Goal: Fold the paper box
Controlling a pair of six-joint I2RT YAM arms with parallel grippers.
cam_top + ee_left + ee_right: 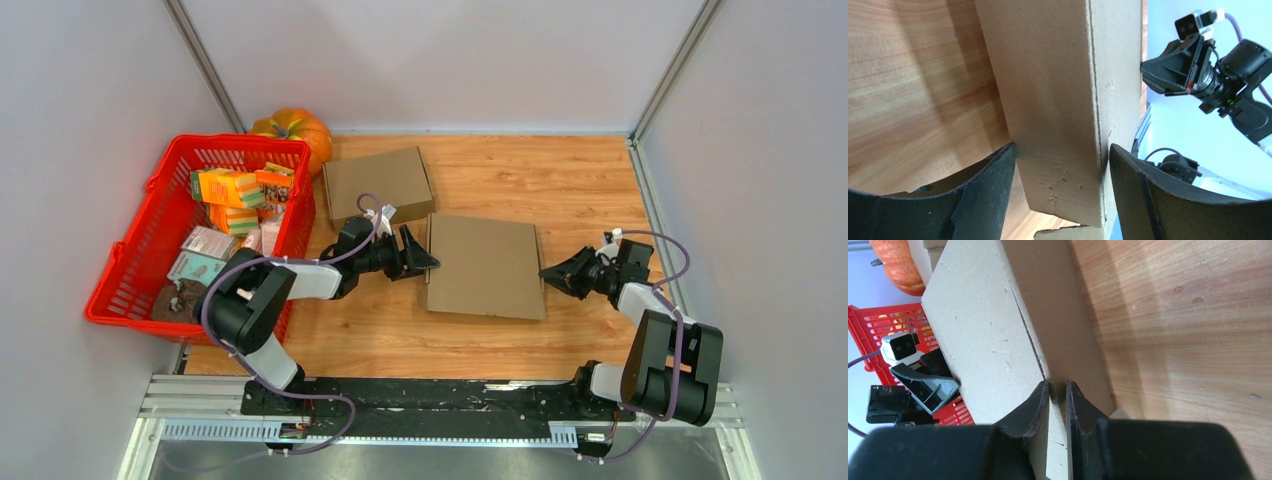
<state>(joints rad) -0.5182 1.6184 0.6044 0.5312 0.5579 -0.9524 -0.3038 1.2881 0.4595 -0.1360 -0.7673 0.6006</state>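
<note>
The paper box (485, 265) is a flat brown cardboard box lying in the middle of the wooden table. My left gripper (430, 262) is at its left edge. In the left wrist view it (1061, 147) stands open and wide, its fingers astride the box's side wall (1058, 75). My right gripper (546, 272) is at the box's right edge. In the right wrist view it (1058, 385) is shut on a thin cardboard flap of the box (983, 325).
A second cardboard box (378, 185) lies behind the left gripper. A red basket (130, 270) with several packets stands at the left, an orange pumpkin (300, 130) behind it. White walls close in the table.
</note>
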